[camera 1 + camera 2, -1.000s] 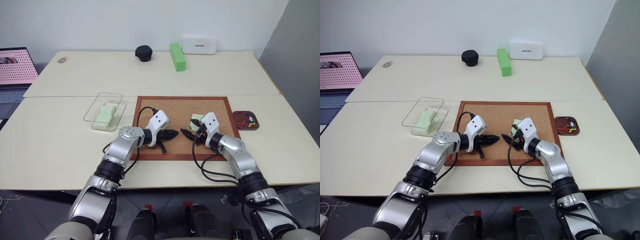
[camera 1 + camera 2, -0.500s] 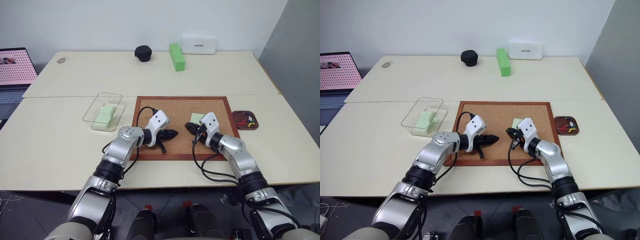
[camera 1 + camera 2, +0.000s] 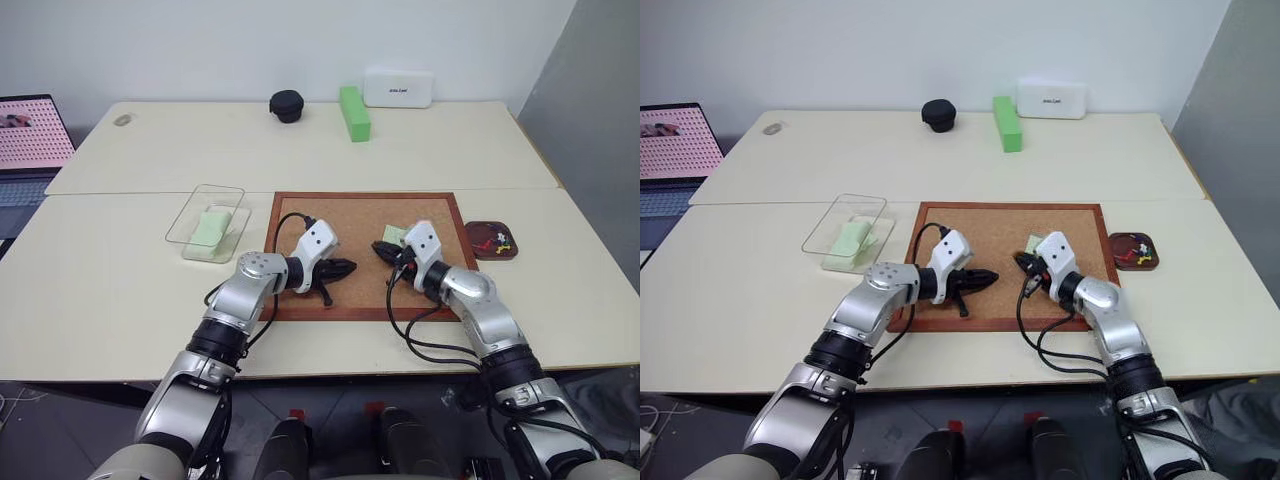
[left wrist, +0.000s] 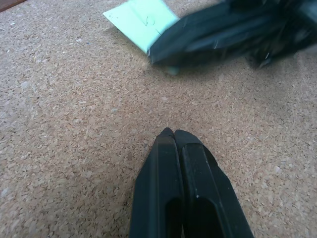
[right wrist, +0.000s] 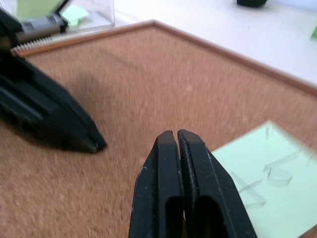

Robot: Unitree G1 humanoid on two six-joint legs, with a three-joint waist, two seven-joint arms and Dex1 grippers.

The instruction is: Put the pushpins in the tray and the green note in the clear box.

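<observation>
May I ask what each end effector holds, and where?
Left end effector: shut on nothing. Right end effector: shut beside the green note; whether it pinches a pushpin cannot be told.

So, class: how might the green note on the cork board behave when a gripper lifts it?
The green note looks paper-thin and flat on the cork board, so it is probably floppy, very light and hard to pinch. It might slide rather than lift.

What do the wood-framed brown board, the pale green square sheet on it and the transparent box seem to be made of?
The wood-framed brown board looks like cork: matte, speckled, granular surface. The pale green square sheet looks like thin paper, flat and matte, probably a sticky note. The transparent box looks like clear glossy plastic, since the table shows through its walls.
</observation>
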